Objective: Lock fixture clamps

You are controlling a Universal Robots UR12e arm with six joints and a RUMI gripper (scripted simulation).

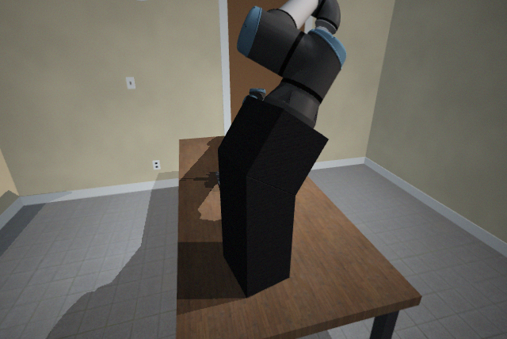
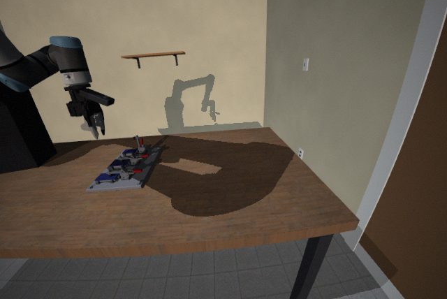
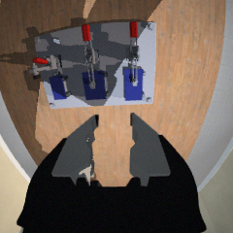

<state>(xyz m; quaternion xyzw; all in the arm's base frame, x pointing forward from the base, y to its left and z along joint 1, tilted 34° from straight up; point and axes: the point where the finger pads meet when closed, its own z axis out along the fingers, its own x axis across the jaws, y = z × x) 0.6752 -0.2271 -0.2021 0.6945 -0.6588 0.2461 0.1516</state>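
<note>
The grey fixture plate [image 2: 151, 162] [image 3: 151, 63] carries three clamps with red handles and blue parts. The left clamp in the wrist view has its red handle [image 3: 40, 60] [image 2: 141, 142] raised, and its bar stands up off its blue part [image 3: 58, 89]. The middle clamp's handle [image 3: 86, 33] [image 2: 144, 156] and the right clamp's handle [image 3: 134, 29] [image 2: 137, 171] lie low, pointing away from the parts. Their bars reach over the middle blue part [image 3: 101, 92] and right blue part [image 3: 128, 92]; whether they are locked cannot be told. My gripper [image 2: 100, 134] [image 3: 115, 115] is partly open, empty, above and beside the plate.
The wooden table [image 1: 327, 253] [image 2: 216, 230] bears the fixture and the black pedestal [image 1: 261, 212] [image 2: 17, 140], which hides the fixture in the top view. A wall shelf [image 2: 155, 54] is behind the table. The arm's shadow falls across the fixture and table.
</note>
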